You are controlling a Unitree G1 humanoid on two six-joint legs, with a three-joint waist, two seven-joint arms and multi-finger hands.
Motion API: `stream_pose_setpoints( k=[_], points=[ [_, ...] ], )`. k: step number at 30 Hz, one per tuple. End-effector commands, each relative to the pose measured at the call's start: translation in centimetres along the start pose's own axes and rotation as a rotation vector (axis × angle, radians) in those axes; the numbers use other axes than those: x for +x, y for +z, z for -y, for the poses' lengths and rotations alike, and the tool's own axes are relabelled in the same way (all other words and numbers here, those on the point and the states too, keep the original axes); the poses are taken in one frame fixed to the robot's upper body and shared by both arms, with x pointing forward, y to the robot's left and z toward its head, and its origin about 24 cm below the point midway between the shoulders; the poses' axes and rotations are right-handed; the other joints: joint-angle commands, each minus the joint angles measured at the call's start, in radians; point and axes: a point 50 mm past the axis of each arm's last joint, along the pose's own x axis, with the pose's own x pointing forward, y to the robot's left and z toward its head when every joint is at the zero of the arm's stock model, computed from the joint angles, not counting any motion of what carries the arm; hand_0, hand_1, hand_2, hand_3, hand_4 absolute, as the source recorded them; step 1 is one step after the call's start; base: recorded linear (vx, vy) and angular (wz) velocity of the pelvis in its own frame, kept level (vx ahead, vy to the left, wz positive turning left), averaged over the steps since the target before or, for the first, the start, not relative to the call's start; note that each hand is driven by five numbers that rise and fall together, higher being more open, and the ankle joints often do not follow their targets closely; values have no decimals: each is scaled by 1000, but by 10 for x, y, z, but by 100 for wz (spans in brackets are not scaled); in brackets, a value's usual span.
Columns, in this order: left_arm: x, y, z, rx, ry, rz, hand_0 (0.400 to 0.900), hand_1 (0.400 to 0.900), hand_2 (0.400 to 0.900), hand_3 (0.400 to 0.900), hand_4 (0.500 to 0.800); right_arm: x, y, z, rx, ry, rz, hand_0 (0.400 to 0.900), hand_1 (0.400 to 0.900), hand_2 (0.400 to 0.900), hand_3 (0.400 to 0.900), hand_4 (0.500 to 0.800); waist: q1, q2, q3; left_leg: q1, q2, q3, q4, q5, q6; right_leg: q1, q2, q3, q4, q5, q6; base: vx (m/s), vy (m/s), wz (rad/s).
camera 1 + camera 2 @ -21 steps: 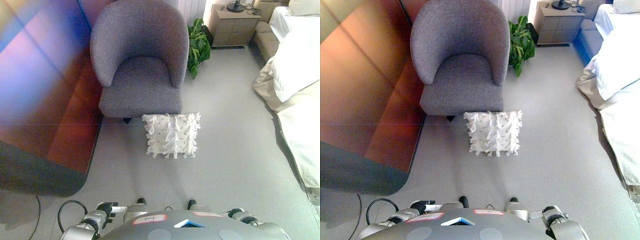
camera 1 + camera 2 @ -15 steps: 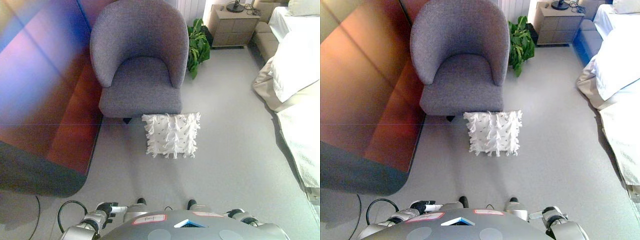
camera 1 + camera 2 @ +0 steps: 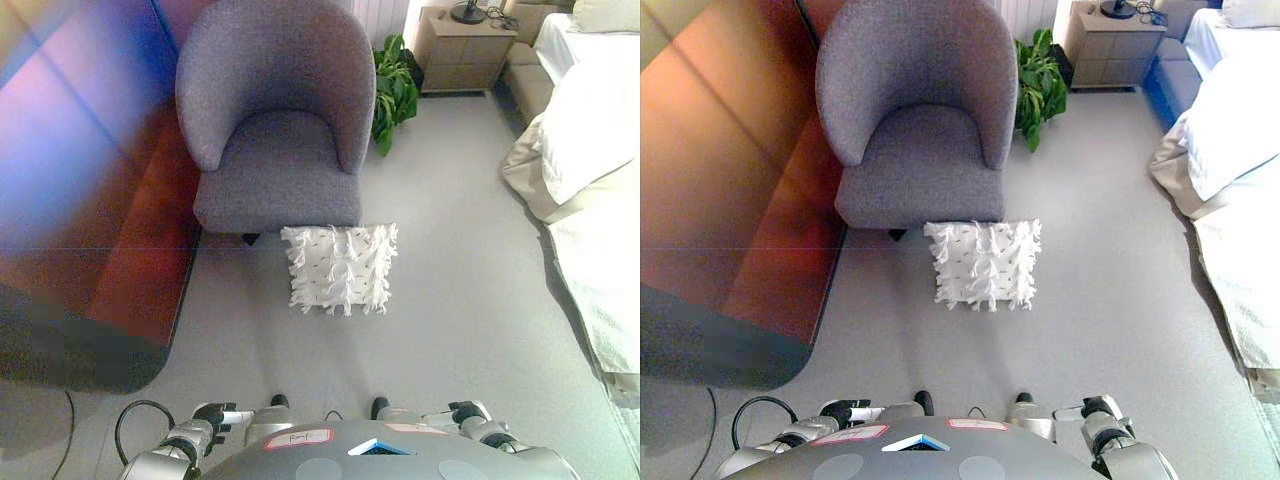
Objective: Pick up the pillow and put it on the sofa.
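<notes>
A white square pillow [image 3: 339, 268] with tassels lies flat on the grey floor. It is just in front of the grey armchair [image 3: 277, 130] and touches the front edge of its seat. My left hand [image 3: 208, 425] hangs low at the bottom left with relaxed fingers, holding nothing. My right hand [image 3: 1097, 416] hangs low at the bottom right, relaxed and empty too. Both hands are far from the pillow.
A reddish-brown panel [image 3: 730, 180] runs along the left side. A green potted plant [image 3: 392, 88] and a wooden nightstand [image 3: 458, 52] stand behind the armchair. A bed with white bedding [image 3: 590, 170] fills the right side. Open grey floor [image 3: 460, 300] lies between pillow and bed.
The whole picture has shifted slightly, so the camera moved. My right hand shows a little higher at the bottom edge. The pillow has not moved.
</notes>
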Motion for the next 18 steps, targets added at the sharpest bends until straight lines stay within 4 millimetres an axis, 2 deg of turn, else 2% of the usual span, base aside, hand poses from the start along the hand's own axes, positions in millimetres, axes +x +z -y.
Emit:
stream_pose_setpoints(
  k=[1,8,13,14,16,18],
  points=[
    [0,18,-2,-30,5,32,900,900,900,900,800,1,20,16,-54,-72,39,900,900,900,900,800,-9,-23,44,18,-37,-22,-6,-43,61,-14,-8,-1,10,31,12,5,-31,2],
    [0,24,-4,-9,11,49,900,900,900,900,800,1,21,18,-19,-81,24,900,900,900,900,800,-5,-19,60,14,-26,-28,-5,-41,61,-23,1,-8,36,11,2,13,-61,0],
    [0,29,-6,-7,16,56,900,900,900,900,800,1,20,19,3,-75,9,900,900,900,900,800,-15,-25,79,0,5,-45,51,-42,55,-51,31,14,96,-26,-28,29,-143,0],
    [0,30,-6,-10,16,56,900,900,900,900,800,1,19,19,5,-73,9,900,900,900,900,800,-18,-32,84,-13,14,-51,91,-49,51,-58,37,21,105,-28,-37,31,-211,3],
    [-1,31,-6,-28,17,63,900,900,900,900,800,1,21,22,3,-76,14,900,900,900,900,800,-22,-60,101,-70,38,-54,275,-60,48,-73,42,36,122,-30,-66,32,-247,-8],
    [-1,28,-8,-63,21,70,900,900,900,900,800,2,22,27,-30,-85,15,900,900,900,900,800,1,-78,143,-198,52,-93,526,6,55,-65,61,54,142,-31,-99,78,-285,-43]
  ],
)
